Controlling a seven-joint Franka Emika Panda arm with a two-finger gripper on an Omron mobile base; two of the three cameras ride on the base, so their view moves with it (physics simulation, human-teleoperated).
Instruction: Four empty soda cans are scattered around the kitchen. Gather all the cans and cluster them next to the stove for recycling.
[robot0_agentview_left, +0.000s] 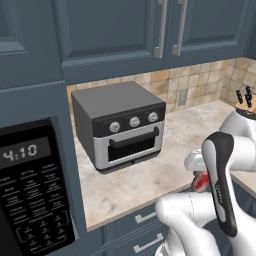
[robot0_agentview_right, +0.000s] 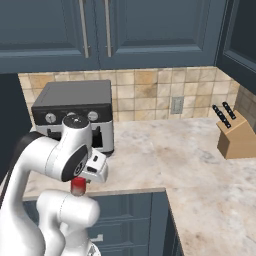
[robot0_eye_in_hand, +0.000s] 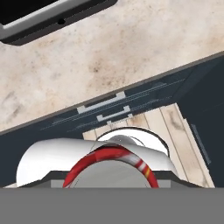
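In the left base view, the white arm folds low at the lower right, and a red can (robot0_agentview_left: 200, 181) hangs under the gripper (robot0_agentview_left: 199, 175), out over the front edge of the beige counter (robot0_agentview_left: 150, 175); a grey toaster oven (robot0_agentview_left: 120, 125) stands well behind it against the tiled wall, and a knife block (robot0_agentview_left: 246, 100) sits far right. In the right base view the can (robot0_agentview_right: 78, 186) shows again, just beneath the hand and above the robot's own white body, level with the counter's (robot0_agentview_right: 165, 160) front edge. In the hand view the can's (robot0_eye_in_hand: 109, 168) silvery top with its red rim sits right below the camera, with drawer fronts (robot0_eye_in_hand: 109, 109) and wooden floor (robot0_eye_in_hand: 153, 122) beyond; the fingers are set a can's width apart and appear clamped on the can. This looks like the carrying step: one can is in hand, off the counter. The stove is not near here, so the next move likely calls for driving the base toward it while holding the can upright and firm.
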